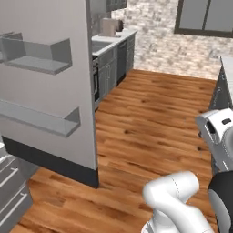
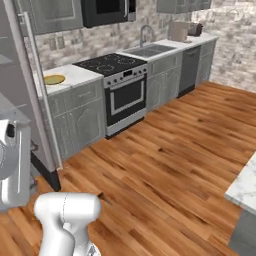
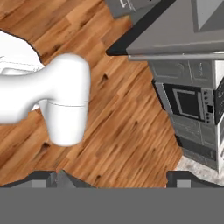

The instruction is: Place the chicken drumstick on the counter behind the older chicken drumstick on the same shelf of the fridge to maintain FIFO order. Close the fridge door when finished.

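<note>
The fridge door [image 1: 45,22] stands open at the left, its inner side with two grey door bins [image 1: 41,57] facing me. In the right base view its edge and long bar handle [image 2: 36,90] rise at the left. Beyond it lies the white marble counter [image 2: 77,74] with a yellow plate [image 2: 54,79] on it. The chicken drumstick is too small to make out there. The older chicken drumstick and the fridge's shelf are out of view. My gripper [image 3: 117,179] is open and empty, its fingertips [image 3: 57,177] wide apart over the wooden floor, pointing down, away from door and counter.
A stove [image 2: 122,85], sink [image 2: 150,50] and dishwasher [image 2: 189,67] line the back wall. A marble island corner [image 2: 245,190] juts in at the right. Grey drawers [image 1: 11,191] sit at the lower left. Wooden floor [image 1: 154,118] spreads open in the middle.
</note>
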You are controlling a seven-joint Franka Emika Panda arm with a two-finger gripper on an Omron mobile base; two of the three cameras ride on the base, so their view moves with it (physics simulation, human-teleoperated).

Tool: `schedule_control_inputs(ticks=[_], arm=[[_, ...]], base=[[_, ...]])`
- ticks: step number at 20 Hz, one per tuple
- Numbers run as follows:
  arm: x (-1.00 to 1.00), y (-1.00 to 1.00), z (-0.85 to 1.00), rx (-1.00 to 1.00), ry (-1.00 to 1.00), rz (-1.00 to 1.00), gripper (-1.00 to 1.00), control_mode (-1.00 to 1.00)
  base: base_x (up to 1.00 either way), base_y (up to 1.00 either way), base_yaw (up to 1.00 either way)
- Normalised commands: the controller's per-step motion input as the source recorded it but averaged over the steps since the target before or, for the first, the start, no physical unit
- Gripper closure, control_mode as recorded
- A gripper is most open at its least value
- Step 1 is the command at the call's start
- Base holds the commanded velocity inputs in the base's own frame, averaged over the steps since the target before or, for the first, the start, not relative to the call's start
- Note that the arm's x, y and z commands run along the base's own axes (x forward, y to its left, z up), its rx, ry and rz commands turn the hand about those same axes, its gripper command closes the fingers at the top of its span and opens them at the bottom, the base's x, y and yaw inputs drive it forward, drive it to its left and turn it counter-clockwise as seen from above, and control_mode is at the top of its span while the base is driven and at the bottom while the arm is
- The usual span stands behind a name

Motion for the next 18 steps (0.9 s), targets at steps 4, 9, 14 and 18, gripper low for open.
schedule_control_inputs(ticks=[4,9,14,18], arm=[[0.00,0.00,0.00,0.00,0.00,0.00,-1.00,1.00],[0.00,0.00,0.00,0.00,0.00,0.00,-1.00,1.00],[0.00,0.00,0.00,0.00,0.00,0.00,-1.00,1.00],[0.00,0.00,0.00,0.00,0.00,0.00,-1.00,1.00]], base=[[0.95,-0.16,-0.17],[1.00,-0.22,-0.02],[1.00,-0.34,0.04],[0.99,-0.27,0.29]])
